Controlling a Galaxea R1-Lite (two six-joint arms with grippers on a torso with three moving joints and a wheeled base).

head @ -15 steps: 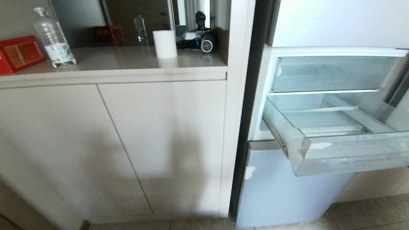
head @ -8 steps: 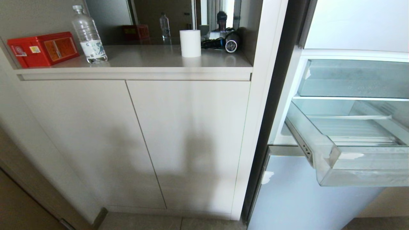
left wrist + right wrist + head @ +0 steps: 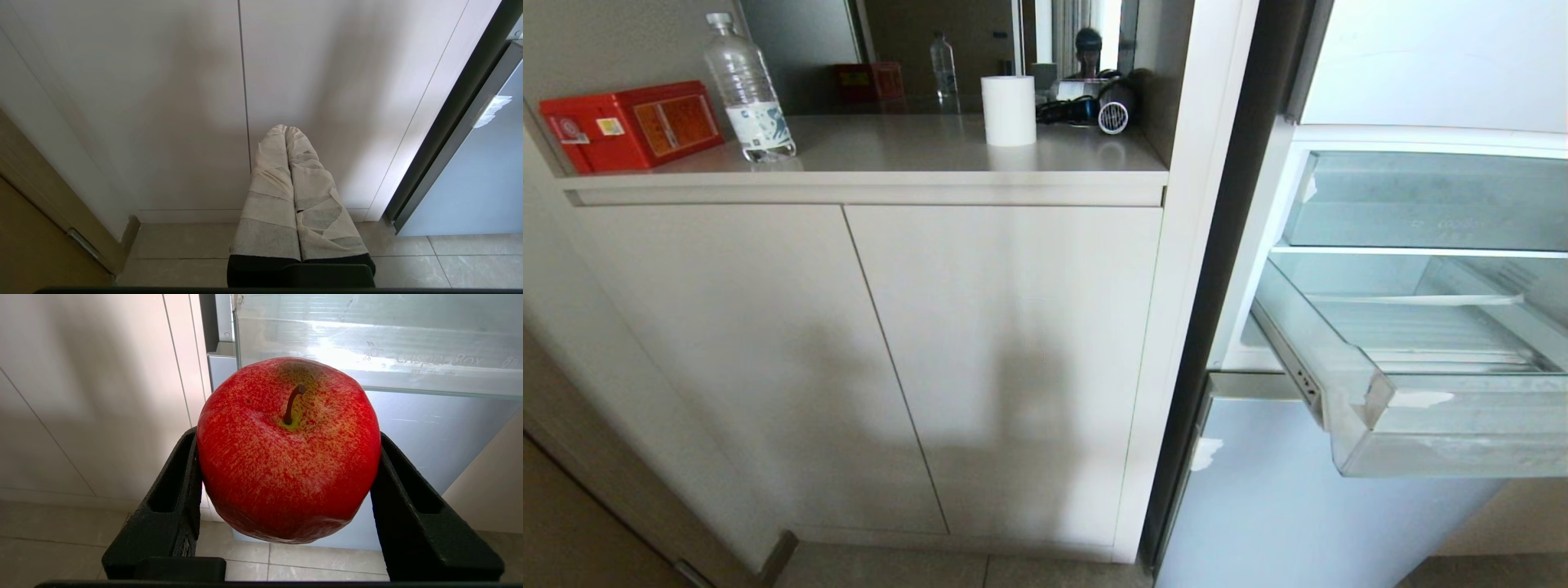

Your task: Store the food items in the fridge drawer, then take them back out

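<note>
Nothing moved since half a second ago, right gripper jaws pinching apple, left gripper jaws pressed together.

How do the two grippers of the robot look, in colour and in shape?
The left gripper has long tapering fingers wrapped in pale, wrinkled tape strips over a black base. The right gripper has bare matte black fingers, broad and angular, each with a hollow recess.
</note>
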